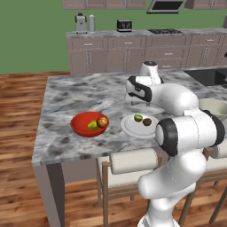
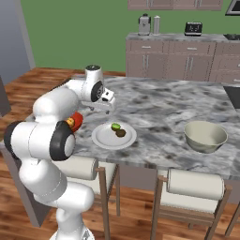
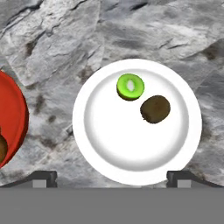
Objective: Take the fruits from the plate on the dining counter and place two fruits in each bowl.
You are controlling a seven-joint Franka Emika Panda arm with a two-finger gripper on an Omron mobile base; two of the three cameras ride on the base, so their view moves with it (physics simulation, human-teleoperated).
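Hand view: I look straight down on the white plate (image 3: 109, 153), with the green cut kiwi half and the brown kiwi (image 3: 155, 109) lying side by side on it. My gripper (image 3: 112, 177) hovers above the plate with its fingertips (image 3: 43, 177) spread wide and nothing between them. In the left base view, the red bowl (image 1: 80, 126) holds the orange (image 1: 102, 121) and the pear (image 1: 92, 125). The beige bowl (image 2: 205, 136) sits well apart on the dining counter (image 2: 159, 108).
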